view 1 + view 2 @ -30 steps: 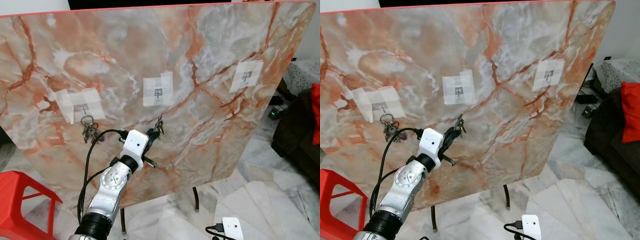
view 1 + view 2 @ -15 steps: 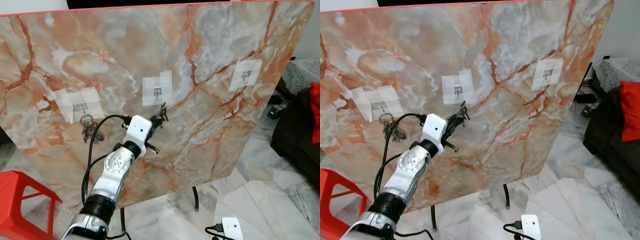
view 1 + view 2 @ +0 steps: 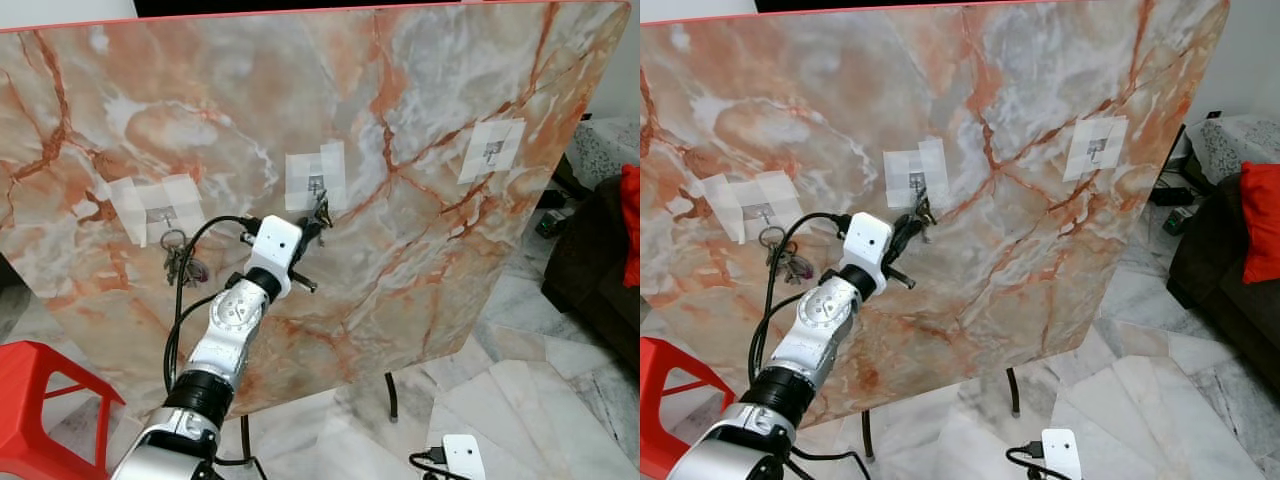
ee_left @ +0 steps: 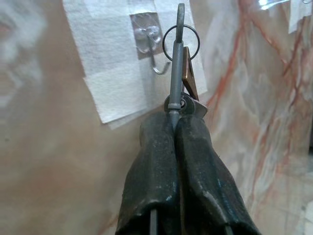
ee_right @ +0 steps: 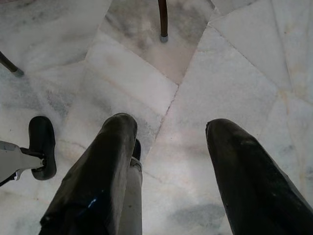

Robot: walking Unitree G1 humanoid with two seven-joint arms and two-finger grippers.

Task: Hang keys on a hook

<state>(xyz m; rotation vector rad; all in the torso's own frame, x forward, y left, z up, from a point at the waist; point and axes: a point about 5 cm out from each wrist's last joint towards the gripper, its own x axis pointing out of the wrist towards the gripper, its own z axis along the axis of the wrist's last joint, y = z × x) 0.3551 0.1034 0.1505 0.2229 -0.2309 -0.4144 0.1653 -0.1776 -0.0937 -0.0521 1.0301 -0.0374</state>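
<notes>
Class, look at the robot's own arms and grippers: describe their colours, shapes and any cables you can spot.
The left arm is silver metal with a round joint disc, a black cuff lower down and a white boxy wrist block. A black cable loops along it. The left gripper and the right gripper each have two long, rounded, scuffed black fingers.

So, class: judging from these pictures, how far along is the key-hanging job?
Done: one bunch of metal keys already hangs on the left taped hook of the orange marble board. In hand: the left tool is shut on a second set of keys on a ring, held right beside the clear middle hook. Left: slipping that ring over the hook and letting go. The right tool hangs open above the floor.
</notes>
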